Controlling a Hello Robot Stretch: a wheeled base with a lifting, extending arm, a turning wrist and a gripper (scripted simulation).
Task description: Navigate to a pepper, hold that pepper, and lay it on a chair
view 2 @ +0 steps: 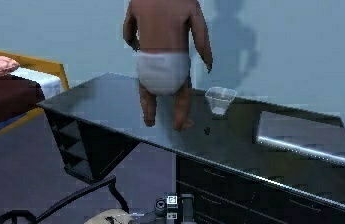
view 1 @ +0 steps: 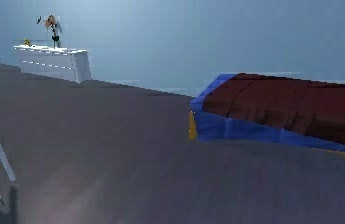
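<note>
Pepper — you can't place it from here, so which way it lies from the hand can't be told; hand sits low, on the near side of the surface — its state, and whether it holds anything, can't be told; turn and search

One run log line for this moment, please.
forward: bed, white dresser | arm side: dark desk with baby statue, clear cup, laptop | pincer: hold cannot tell
</note>
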